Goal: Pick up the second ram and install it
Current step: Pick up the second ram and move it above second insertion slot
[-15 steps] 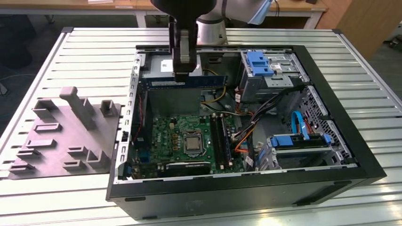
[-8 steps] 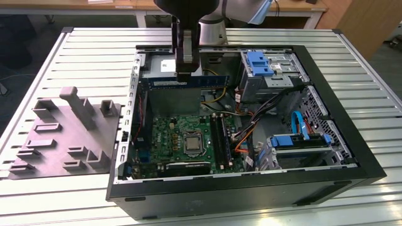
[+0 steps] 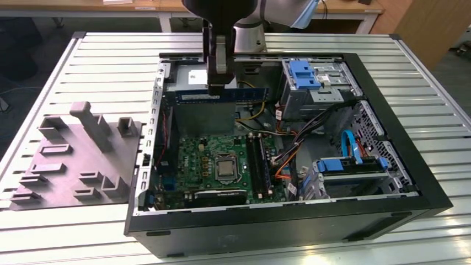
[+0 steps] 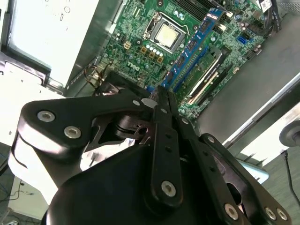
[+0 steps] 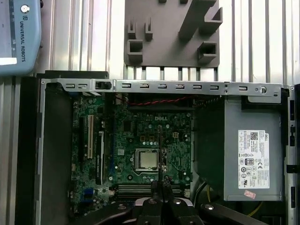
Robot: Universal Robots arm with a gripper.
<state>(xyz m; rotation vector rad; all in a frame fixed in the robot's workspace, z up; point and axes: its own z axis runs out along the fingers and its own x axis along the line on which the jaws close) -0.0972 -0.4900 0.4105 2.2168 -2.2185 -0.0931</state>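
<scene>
The end effector hangs on the arm above the open computer case, its fingers closed tight on the second ram, a long blue stick that it grips near the middle. In the exterior view the stick lies level and runs out on both sides of the fingers, farther toward the exterior view's right. In the second wrist view the end effector shows its two black fingers pressed together on the second ram, and the blue board reaches away from them over the circuitry. The stick is held up in the air, clear of the board, with the green motherboard and its square processor beneath the end effector. The black memory slots run beside the processor, lower than the held stick and apart from it. The first wrist view looks down past the end effector onto the silver power supply, which sits to one side of it. To the exterior view's left of the end effector, outside the case, a grey moulded fixture rests on the slatted metal desk.
</scene>
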